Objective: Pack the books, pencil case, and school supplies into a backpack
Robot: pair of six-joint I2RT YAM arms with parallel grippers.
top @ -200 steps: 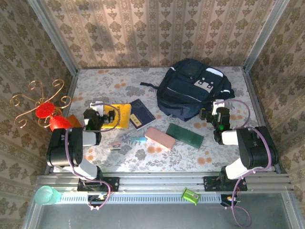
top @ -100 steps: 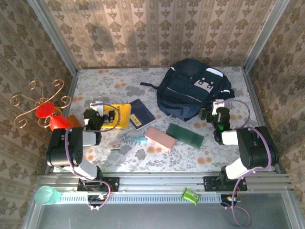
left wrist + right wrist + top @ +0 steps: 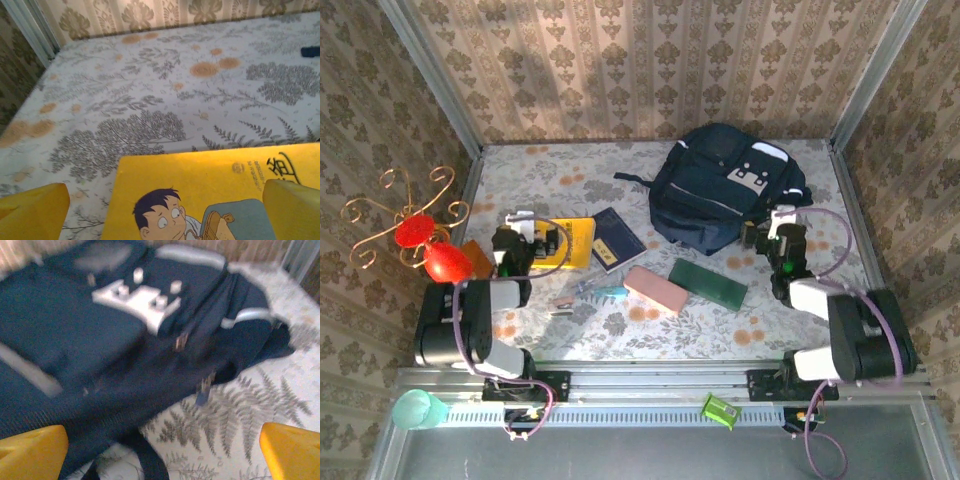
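The dark navy backpack lies at the back right, its grey-white patch facing up and a strap trailing on the table. A yellow book and a navy book lie side by side left of centre. The pink pencil case lies in the middle, with a teal-handled tool and thin pen-like sticks to its left. My left gripper hangs open over the yellow book's left edge. My right gripper stands open at the backpack's near right edge, holding nothing.
A dark green flat book lies right of the pink case. An orange-brown slab sits by the left arm. A gold wire ornament with red pieces stands at the left wall. A teal cup and a green item rest on the front rail.
Both arms have shifted slightly, their elbows swinging outward toward the near edge. The right gripper has edged a little toward the backpack. The things on the table have not moved.
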